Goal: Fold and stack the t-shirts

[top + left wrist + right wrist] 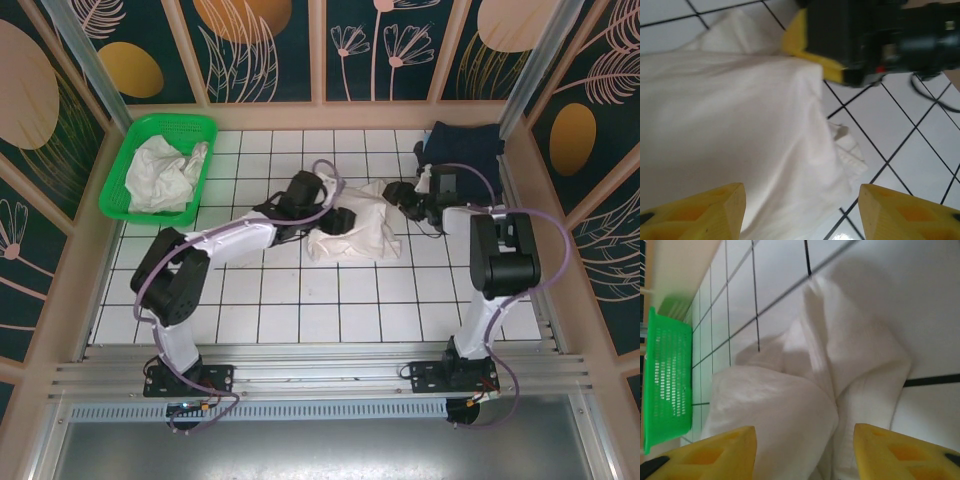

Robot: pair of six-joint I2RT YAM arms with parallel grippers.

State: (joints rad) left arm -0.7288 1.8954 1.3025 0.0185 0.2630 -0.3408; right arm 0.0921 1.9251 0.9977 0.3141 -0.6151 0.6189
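Off-white and wrinkled, a short-sleeved cotton t-shirt (360, 235) lies at the centre of the overhead frame on the white tiled counter (300, 310). It is gathered into a rough, lumpy rectangle rather than a neat fold, so I judge its folding under way and not finished. A dark navy t-shirt (460, 148) sits in the upper right of that frame by the back corner. It looks compact and already folded, probably the start of the stack, and nothing lies on it yet. More crumpled off-white t-shirt fabric (165, 175) fills the green plastic mesh basket (112, 185) at upper left, waiting to be folded. The left tool (802, 210) stands with its yellow fingers wide apart over the shirt, gripping nothing. The right tool (805, 455) likewise has its fingers spread, with cloth bulging in the gap but no pinch that I can see. Count: one off-white shirt on the counter, one navy shirt, one basket, two tools. Whether the bundle in the basket is one shirt or two, I cannot tell.
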